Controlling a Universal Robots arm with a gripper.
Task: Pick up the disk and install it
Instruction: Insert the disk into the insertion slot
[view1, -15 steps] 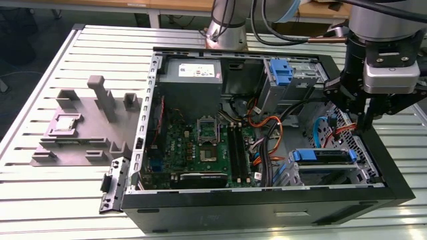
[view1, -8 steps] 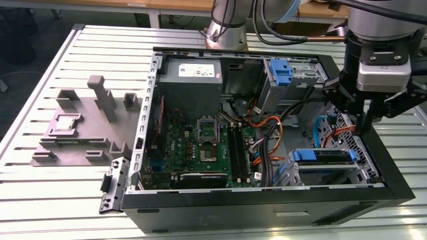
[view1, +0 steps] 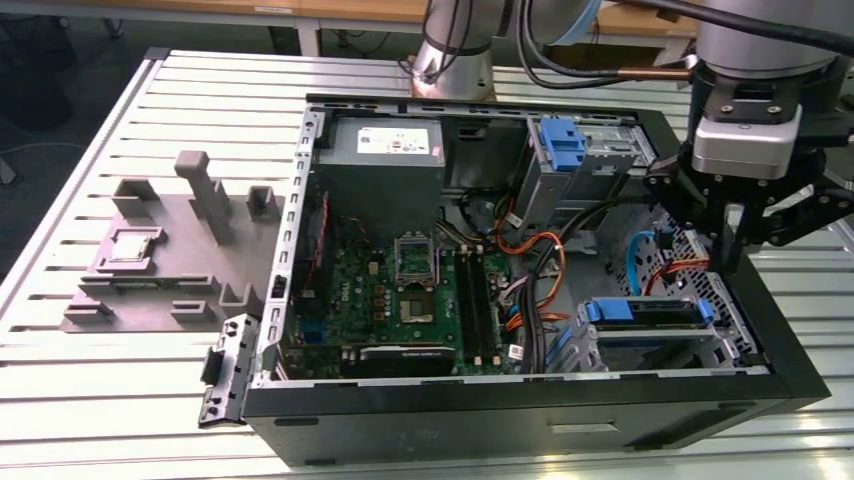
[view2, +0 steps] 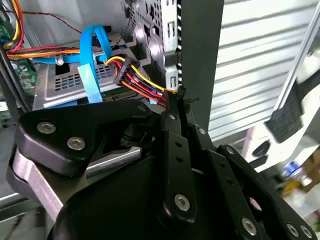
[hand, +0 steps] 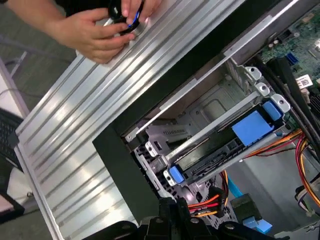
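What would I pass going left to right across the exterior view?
Grey fixture block → green motherboard → orange and black cables → blue drive carrier → the robot's hand, hanging at the case's right wall.

The ribbed silver metal table (view1: 120, 390) has a smooth, faintly glossy sheen. The open black computer case (view1: 534, 420) looks matt, its inner grey sheet-metal walls perforated. The black gripper (view1: 731, 262) has matt links with shiny screws. Blue plastic drive brackets (hand: 252, 127) look smooth; the grey moulded fixture (view1: 167, 255) at left looks dull.
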